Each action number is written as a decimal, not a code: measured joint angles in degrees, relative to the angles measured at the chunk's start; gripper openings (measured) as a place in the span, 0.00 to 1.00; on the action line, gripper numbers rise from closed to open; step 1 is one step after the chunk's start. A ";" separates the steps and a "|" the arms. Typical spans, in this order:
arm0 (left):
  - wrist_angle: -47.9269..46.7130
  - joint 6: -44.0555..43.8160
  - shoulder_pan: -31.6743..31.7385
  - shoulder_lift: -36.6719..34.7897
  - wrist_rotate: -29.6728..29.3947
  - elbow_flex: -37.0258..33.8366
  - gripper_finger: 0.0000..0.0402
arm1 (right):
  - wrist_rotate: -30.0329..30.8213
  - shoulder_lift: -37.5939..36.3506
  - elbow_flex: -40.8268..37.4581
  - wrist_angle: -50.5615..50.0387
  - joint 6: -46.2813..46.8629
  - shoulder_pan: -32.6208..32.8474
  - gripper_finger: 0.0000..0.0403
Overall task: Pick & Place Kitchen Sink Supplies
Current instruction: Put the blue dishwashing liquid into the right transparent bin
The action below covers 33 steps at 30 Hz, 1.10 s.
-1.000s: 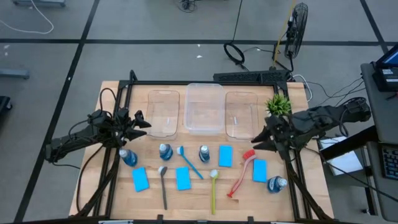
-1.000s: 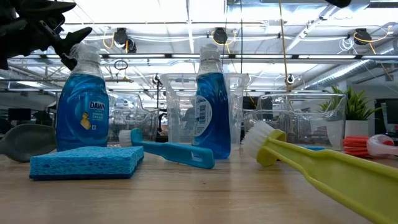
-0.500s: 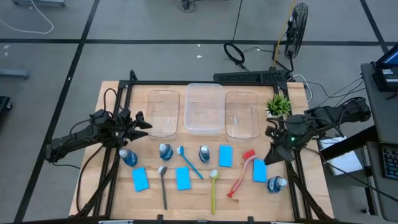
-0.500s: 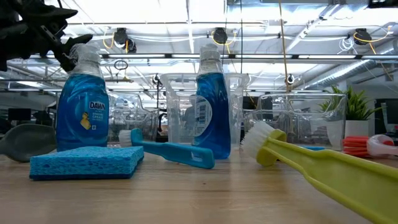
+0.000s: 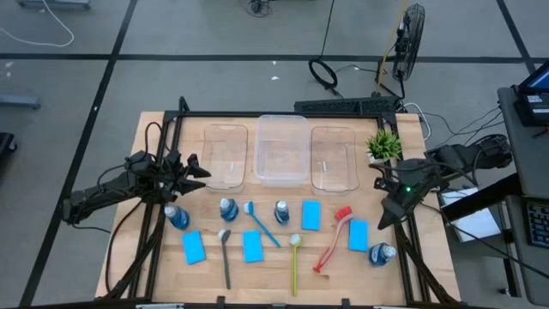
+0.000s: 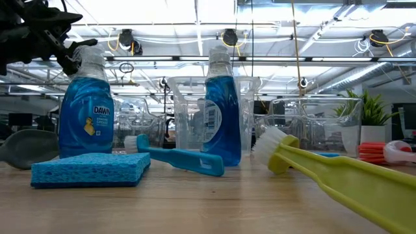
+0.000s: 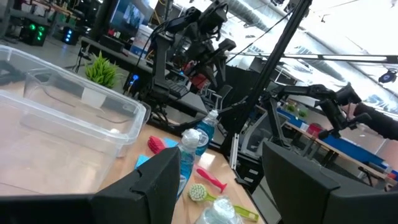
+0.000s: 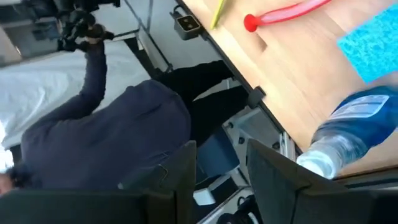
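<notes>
Since a second ago my right arm has swung its gripper (image 5: 388, 216) from beside the red brush toward the table's right edge; it now hangs high above the table there. My left gripper (image 5: 199, 172) has hardly shifted, hovering at the near corner of the left tub (image 5: 225, 155), above the leftmost bottle (image 5: 176, 216).

Through the left wrist camera I see both fingers (image 7: 155, 186) spread well apart with nothing between them. The right wrist camera shows its fingers (image 8: 268, 168) parted too, gripping nothing, with the right bottle's pale cap (image 8: 320, 163) just beyond them.

I count four blue bottles: the leftmost, two standing in the middle (image 5: 228, 209) (image 5: 281, 211), and the one standing at the right.

Four blue sponges lie flat: one at the near left (image 5: 194, 247), one near centre (image 5: 252, 246), one beside the middle bottles (image 5: 310, 215), one by the red brush (image 5: 358, 234).

Four brushes: the dark one (image 5: 226, 257) and the yellow-green one (image 5: 293, 263) run front to back, heads toward the tubs; the blue one (image 5: 262, 224) lies diagonally, head toward the back left; the red one (image 5: 333, 239) slants, head toward the back right.

Three clear tubs sit in a row at the back, with a potted plant (image 5: 383, 144) at their right end.
</notes>
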 joint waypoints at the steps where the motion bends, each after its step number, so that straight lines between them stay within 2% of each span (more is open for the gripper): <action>1: -0.01 0.00 0.00 -0.01 0.00 0.00 0.57 | 0.02 -0.41 0.00 0.01 0.19 0.00 0.32; 8: 0.01 -0.02 0.00 -0.01 -0.04 0.00 0.57 | 0.92 -1.75 0.00 0.02 -3.44 0.00 0.32; 11: 0.04 -0.10 0.00 -0.01 -0.04 0.00 0.57 | 3.23 -1.74 0.00 0.05 -3.62 0.00 0.32; 15: 0.04 -0.11 0.00 -0.01 -0.07 0.00 0.57 | 3.46 -1.52 0.00 -0.09 -2.85 -0.02 0.32; 20: 0.05 0.67 0.00 -0.01 -0.41 0.00 0.57 | 8.12 -1.45 -0.04 -0.48 -1.34 -0.04 0.32; 28: 0.08 0.72 0.00 0.00 -1.53 0.00 0.57 | 8.01 -1.43 -0.07 0.02 -2.30 0.00 0.32; 33: 0.06 0.70 0.00 -0.01 -1.53 0.00 0.57 | 8.09 -1.45 -0.07 0.06 0.22 0.00 0.32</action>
